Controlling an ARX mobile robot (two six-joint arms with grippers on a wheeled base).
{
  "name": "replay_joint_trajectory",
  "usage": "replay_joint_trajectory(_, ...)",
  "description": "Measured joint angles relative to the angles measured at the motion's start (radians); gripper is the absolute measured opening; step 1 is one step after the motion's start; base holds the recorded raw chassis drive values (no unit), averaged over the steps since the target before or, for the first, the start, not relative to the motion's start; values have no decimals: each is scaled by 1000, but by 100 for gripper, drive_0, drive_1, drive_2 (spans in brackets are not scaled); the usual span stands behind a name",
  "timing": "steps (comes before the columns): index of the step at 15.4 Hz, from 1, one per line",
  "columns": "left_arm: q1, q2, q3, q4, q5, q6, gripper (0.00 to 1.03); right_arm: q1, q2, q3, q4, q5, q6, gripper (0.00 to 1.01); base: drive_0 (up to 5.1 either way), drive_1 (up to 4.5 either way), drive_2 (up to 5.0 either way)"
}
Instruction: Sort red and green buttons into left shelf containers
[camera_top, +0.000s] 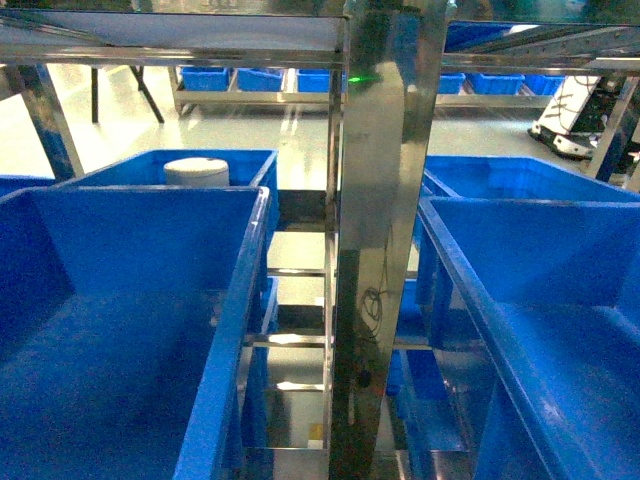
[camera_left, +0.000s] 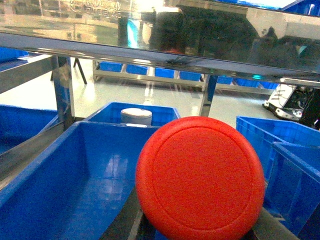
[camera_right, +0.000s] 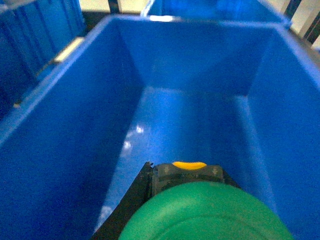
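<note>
Bins (camera_top: 130, 330) sitting on shelf | red button (camera_left: 200, 177) hanging by near bin's rim, green button (camera_right: 207, 212) over a bin floor; both seemingly being carried, release coming next | grippers hiding behind buttons, so opening impossible to tell; neither showing in head view

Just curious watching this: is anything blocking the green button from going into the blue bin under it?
Nothing visible does. The green button hangs over the open container, whose floor below looks bare.
</note>
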Motion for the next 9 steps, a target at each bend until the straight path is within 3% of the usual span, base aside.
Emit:
replay_joint_trajectory(3,0,0,0,0,0,0,23,44,247,141,-79,27,-37,27,0,0,0)
replay_joint_trajectory(5,0,0,0,0,0,0,23,87,365,229,-98,53,-37,27,0,0,0)
replay_joint_trajectory(7,0,0,0,0,0,0,23,127,505,350,-195,57,-10,27,0,0,0)
replay_joint_trajectory(9,0,0,0,0,0,0,23,153,630,436,-284,61,-11,27,0,0,0)
